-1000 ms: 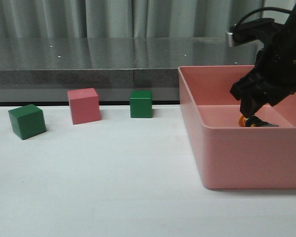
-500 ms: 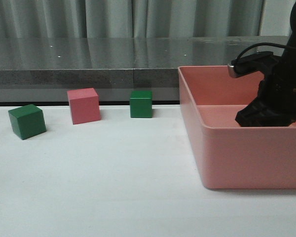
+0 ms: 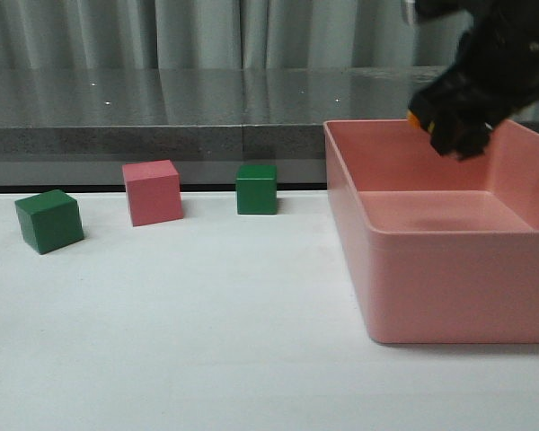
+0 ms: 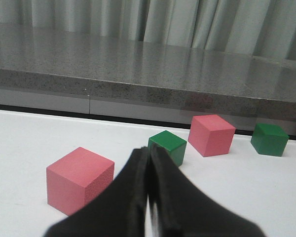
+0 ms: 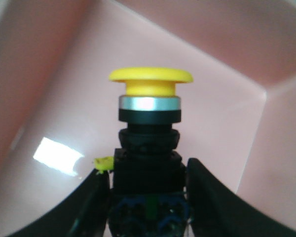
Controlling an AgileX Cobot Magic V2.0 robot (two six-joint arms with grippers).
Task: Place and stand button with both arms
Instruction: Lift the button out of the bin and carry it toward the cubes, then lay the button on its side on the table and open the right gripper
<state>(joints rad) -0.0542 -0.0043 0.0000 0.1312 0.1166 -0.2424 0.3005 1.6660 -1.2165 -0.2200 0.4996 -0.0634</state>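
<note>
tabletop first, nearest to me: a plain white surface [image 3: 207,341], smooth and matte, a fair footing for something small that has to stand on its own base. on it to the right sits the deep salmon-pink plastic bin [image 3: 449,287]. above the bin's open top hangs the black right gripper [image 3: 458,121], and in the right wrist view its angular fingers [image 5: 217,197] are clamped on either side of the small push button with the yellow mushroom cap, silver collar and black body [image 5: 149,133], cap pointing away from the wrist. from the front only a sliver of orange-yellow shows at the gripper's edge. holding it by the body leaves the cap and, i'd guess, the base free for a handover or a set-down; it looks lifted clear of the bin for that reason.

the left gripper [image 4: 149,197] i only see from its own camera: jaws pressed together, nothing between them, well above the table, waiting by my reading.

further back stand the dark green cube [image 3: 49,220], the pink cube [image 3: 152,191] and a second green cube [image 3: 256,188], well apart from the bin. behind them a grey speckled stone ledge [image 3: 162,112], then pale pleated curtains [image 3: 251,31].
</note>
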